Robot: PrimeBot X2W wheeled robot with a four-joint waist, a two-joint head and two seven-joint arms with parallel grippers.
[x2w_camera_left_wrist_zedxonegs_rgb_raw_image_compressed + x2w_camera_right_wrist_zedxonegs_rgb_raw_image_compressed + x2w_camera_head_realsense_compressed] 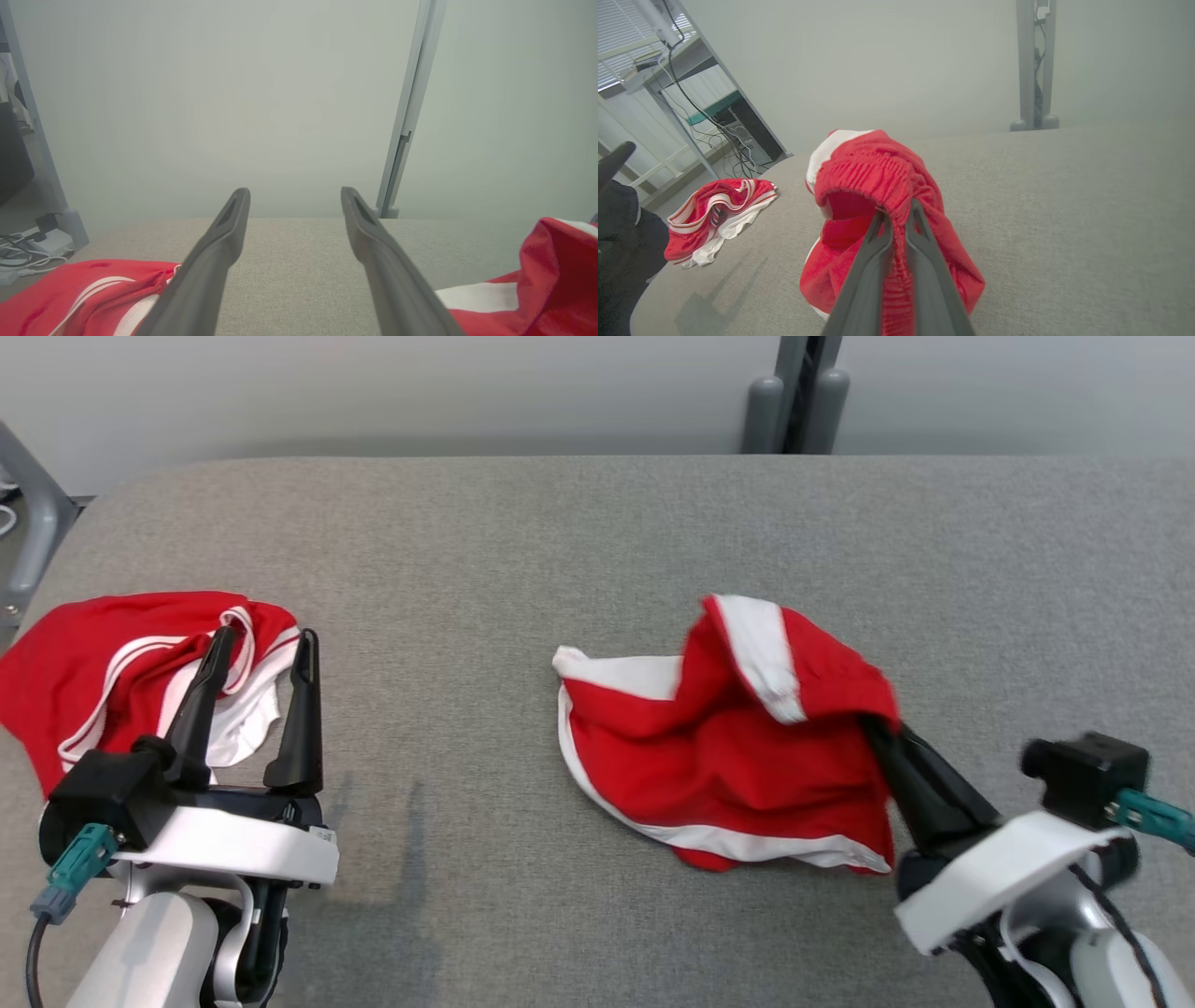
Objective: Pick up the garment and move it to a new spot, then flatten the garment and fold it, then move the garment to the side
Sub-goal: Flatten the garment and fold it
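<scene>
The garment, red shorts with white trim, lies crumpled on the grey table right of centre. My right gripper is shut on its elastic waistband at the right edge and holds that edge up off the surface. In the right wrist view the fingers pinch the gathered waistband of the garment, which drapes down on both sides of my right gripper. My left gripper hovers open at the table's left with nothing between its fingers. My left gripper points across the table, and the garment shows at the right.
A second red and white piece of clothing lies bunched at the table's left edge, just beyond my left fingers; this clothing appears in both wrist views. A grey post stands behind the table. Bare cloth surface stretches between the two garments.
</scene>
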